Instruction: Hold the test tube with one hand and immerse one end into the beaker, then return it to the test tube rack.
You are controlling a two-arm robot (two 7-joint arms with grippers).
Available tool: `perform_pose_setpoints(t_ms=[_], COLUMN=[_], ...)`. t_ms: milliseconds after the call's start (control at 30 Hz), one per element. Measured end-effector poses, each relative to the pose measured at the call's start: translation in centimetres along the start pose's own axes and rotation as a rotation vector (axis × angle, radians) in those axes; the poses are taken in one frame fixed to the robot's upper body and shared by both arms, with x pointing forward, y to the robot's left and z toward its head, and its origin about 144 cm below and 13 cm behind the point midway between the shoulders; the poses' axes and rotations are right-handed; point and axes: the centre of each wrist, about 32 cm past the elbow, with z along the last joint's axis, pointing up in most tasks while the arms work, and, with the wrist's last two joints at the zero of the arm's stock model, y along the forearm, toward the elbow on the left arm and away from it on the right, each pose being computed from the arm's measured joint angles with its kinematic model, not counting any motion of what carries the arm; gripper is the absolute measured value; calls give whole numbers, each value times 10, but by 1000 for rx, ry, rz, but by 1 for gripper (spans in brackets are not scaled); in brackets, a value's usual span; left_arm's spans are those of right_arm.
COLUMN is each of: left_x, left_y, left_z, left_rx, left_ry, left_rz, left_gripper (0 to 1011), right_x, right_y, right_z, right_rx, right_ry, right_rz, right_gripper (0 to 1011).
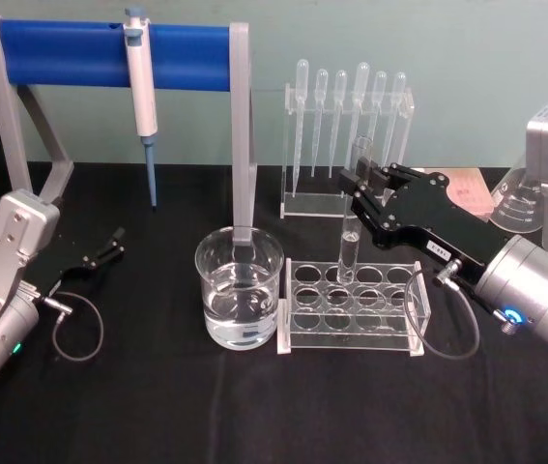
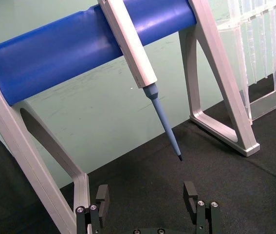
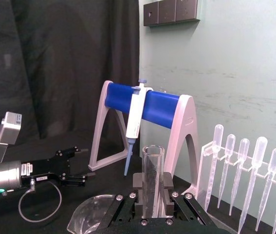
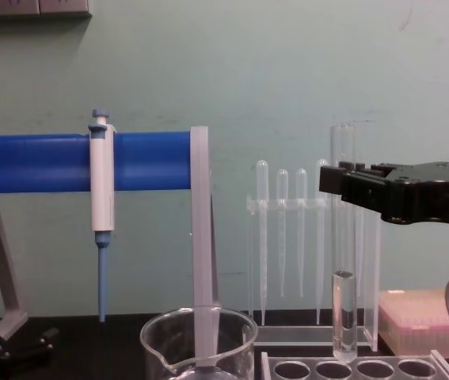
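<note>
The right claw [image 1: 359,181] gripped the upright test tube [image 1: 349,246], its lower end at the rack's [image 1: 351,345] back row, at 3 o'clock from the beaker [image 1: 208,280]. The left claw [image 1: 109,248] rested spread at 9 o'clock.

Room light is bright, even & diffuse: the pale wall [image 4: 287,71] is lit flat w/ barely any shadow, while the black tablecloth [image 1: 158,406] soaks up light. Glare is minor, i.e. white glints on the beaker [image 1: 208,275] rim & water, thin streaks down the test tube [image 1: 348,246], and a soft sheen along the top of the blue bar [image 2: 69,53], suggesting overhead light. In the right wrist view the dark curtain [image 3: 55,63] is dim beside the bright wall.
</note>
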Motion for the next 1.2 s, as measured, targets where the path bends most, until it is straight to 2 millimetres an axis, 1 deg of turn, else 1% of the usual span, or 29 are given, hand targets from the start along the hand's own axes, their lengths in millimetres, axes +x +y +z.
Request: perform_pose_setpoints(t_ms=[1200], left_x=[0], left_y=[0], left_z=[0], left_rx=[0], left_ry=[0], left_rz=[0], left_gripper=[1000], right_x=[0], right_y=[0], right_z=[0], right_rx=[0], right_ry=[0], right_rz=[0], right_gripper=[228])
